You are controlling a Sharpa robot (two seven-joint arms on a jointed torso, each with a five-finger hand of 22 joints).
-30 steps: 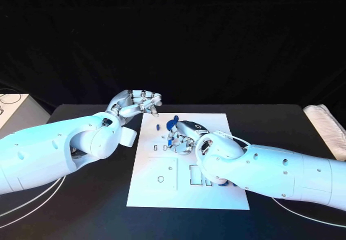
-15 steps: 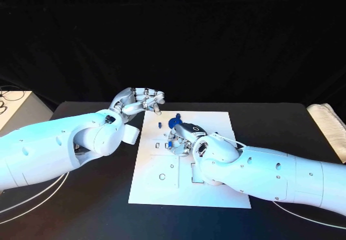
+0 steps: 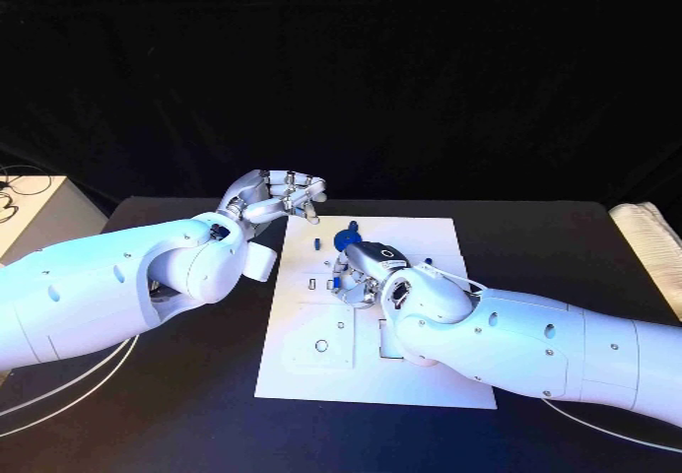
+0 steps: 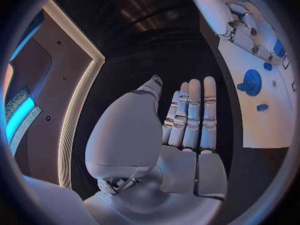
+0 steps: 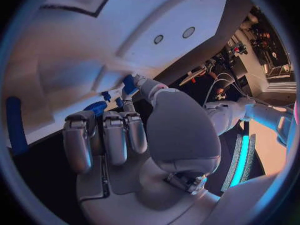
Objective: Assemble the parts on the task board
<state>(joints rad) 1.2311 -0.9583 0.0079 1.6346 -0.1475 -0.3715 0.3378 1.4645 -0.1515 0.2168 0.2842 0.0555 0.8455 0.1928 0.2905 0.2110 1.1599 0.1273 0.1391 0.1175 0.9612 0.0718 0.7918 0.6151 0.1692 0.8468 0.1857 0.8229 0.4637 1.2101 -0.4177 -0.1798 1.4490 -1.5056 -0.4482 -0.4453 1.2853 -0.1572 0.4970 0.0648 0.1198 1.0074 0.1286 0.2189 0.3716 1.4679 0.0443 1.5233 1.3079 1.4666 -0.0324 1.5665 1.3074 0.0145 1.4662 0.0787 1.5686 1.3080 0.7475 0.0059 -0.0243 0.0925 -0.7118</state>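
Blue part (image 5: pixel 129 83) sits pinched at the right robot hand (image 3: pixel 363 271) fingertips above the task board (image 3: pixel 427 379); misalignment could jam it. Left robot hand (image 3: pixel 274 197) hovers empty, fingers loosely curled.

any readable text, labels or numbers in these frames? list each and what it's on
None readable.
Task board: only cut-outs and dark slot outlines, no print that can be made out.
Right robot hand: a small dark ring mark on its back, not a letter or number.
Left robot hand: no marking seen.
Blue round part: no lettering.
Equipment at the rim of the right wrist view: too small and blurred to read.
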